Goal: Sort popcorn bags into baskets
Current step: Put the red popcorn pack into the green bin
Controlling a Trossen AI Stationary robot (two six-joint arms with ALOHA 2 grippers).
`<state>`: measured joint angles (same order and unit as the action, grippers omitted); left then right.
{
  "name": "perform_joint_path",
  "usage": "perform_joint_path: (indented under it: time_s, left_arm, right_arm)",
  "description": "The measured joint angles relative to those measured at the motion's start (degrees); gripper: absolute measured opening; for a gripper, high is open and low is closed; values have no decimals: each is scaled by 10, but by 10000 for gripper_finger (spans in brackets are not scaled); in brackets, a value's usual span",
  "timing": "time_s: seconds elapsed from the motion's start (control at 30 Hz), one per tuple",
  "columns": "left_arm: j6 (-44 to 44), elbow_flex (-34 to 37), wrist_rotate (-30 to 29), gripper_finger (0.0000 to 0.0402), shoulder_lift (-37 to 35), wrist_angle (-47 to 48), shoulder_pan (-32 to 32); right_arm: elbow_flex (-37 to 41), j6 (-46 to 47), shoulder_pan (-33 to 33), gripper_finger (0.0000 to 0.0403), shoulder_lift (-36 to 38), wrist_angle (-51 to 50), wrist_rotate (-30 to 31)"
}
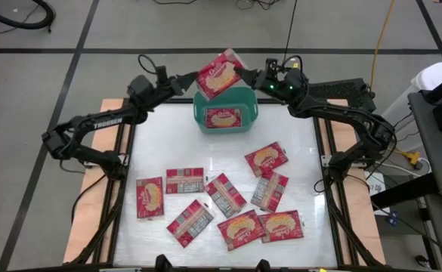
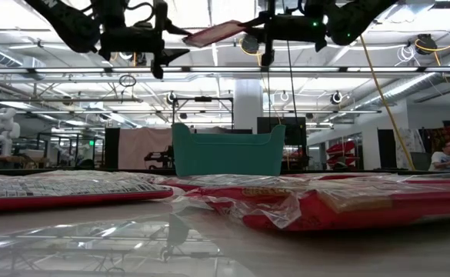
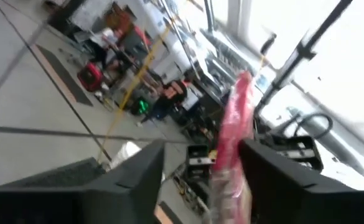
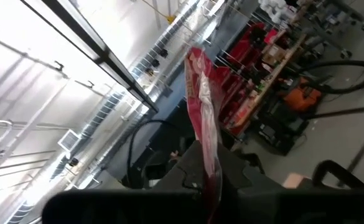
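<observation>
High view: we see both arms meeting above the teal basket [image 1: 202, 119] at the table's far edge. Right gripper [image 1: 245, 75] is clenched on one edge of a red popcorn bag [image 1: 219, 74], holding it in the air over the basket. Left gripper [image 1: 189, 78] sits at the bag's opposite edge; in the left wrist view its fingers [image 3: 138, 177] straddle the bag with space on one side, so we cannot tell whether they grip. One more bag [image 1: 224, 117] lies inside the basket. Eight bags [image 1: 232, 198] lie scattered flat on the table [image 1: 168, 140] nearer the front, some showing popcorn faces, others the printed panels.
</observation>
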<state>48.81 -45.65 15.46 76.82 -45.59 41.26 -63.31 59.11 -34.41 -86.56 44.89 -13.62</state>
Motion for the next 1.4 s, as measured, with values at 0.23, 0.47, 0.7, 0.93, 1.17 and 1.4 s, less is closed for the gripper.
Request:
perform_joint_path:
  time_s: [0.23, 0.47, 0.7, 0.93, 1.17, 1.4]
  left_arm:
    - [2, 0, 108, 49, 0, 37, 20]
    - [-14, 0, 132, 56, 0, 35, 20]
    - [-40, 0, 159, 15, 0, 39, 31]
    - [-47, -10, 213, 15, 1, 44, 46]
    - [-157, -146, 254, 15, 1, 226, 36]
    - [-357, -256, 276, 15, 70, 428, 67]
  right_arm:
    - [0, -16, 0, 0, 0, -32, 1]
    - [0, -19, 0, 0, 0, -40, 0]
    - [0, -32, 0, 8, 0, -78, -2]
    - [0, -41, -3, 68, 21, -156, -33]
    - [-1, -133, -7, 142, 109, -385, -8]
    - [-1, -220, -16, 168, 186, -540, 4]
